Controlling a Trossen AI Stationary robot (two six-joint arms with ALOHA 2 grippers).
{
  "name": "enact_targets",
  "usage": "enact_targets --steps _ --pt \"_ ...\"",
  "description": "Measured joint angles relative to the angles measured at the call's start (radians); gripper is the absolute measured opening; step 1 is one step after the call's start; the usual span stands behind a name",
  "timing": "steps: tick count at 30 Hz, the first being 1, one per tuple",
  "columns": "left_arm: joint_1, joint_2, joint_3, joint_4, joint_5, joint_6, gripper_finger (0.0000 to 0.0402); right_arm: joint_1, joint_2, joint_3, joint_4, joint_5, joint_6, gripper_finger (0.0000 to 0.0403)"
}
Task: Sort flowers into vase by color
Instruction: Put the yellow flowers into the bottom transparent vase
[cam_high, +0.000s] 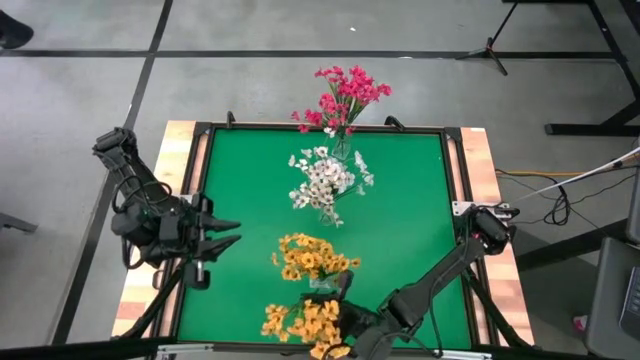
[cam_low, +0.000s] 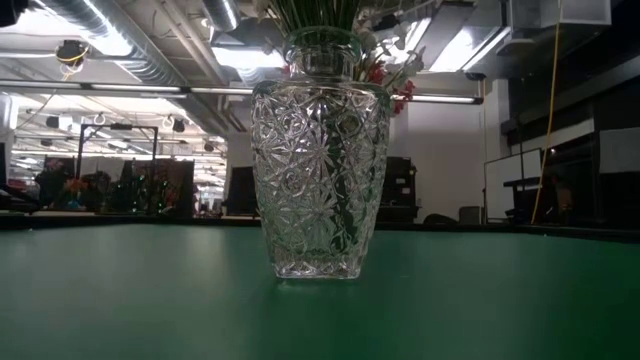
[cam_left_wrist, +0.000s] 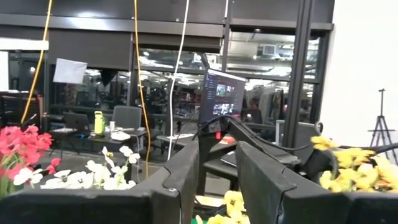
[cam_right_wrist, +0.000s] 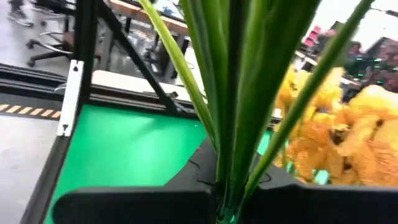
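Three glass vases stand in a row down the table's middle. The far one holds magenta flowers (cam_high: 342, 95), the middle one white flowers (cam_high: 324, 182), the near one yellow-orange flowers (cam_high: 312, 260). The low view shows the cut-glass near vase (cam_low: 320, 170) standing on its base. My right gripper (cam_high: 342, 316) is at the table's near edge, shut on a bunch of yellow-orange sprigs (cam_high: 303, 324). My left gripper (cam_high: 232, 232) waits open at the table's left side, pointing at the vases, touching nothing. My right gripper pinches several green stems (cam_right_wrist: 231, 177) bunched together between its two fingers. The stems fan out past the fingers, and the yellow-orange blossoms (cam_right_wrist: 348, 140) sit at their far ends. In the high view the blossoms (cam_high: 303, 324) lie to the gripper's left, over the table's near edge.
Black rails and wooden strips (cam_high: 478, 160) frame the green mat (cam_high: 400, 200). Bare mat lies left and right of the vase row. The right arm (cam_high: 440, 270) slants across the near right corner. Cables and stands show on the floor beyond the table.
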Motion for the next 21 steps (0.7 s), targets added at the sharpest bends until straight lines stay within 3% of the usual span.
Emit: enact_targets --steps 2,7,13,15,17,21 --pt "-0.006 0.0 0.0 0.0 0.0 0.0 0.0104 0.001 -0.003 0.0 -0.003 -0.052 0.006 0.0014" --pt "-0.02 0.0 0.0 0.0 -0.001 0.0 0.0104 0.009 -0.054 0.0 -0.096 -0.406 -0.068 0.0014" --pt "-0.025 0.0 0.0 0.001 -0.012 0.0 0.0104 0.005 -0.241 -0.08 -0.184 -0.576 -0.061 0.0014" --pt "-0.025 0.0 0.0 0.0 -0.011 0.0 0.0104 0.013 -0.322 -0.152 -0.179 -0.538 -0.062 0.0014" --pt "-0.026 0.0 0.0 0.001 -0.018 0.0 0.0104 0.028 -0.395 -0.262 -0.083 -0.498 -0.071 0.0014" --pt "-0.038 0.0 0.0 0.0 -0.029 0.0 0.0104 0.063 -0.478 -0.573 0.489 -0.528 -0.169 0.0014"
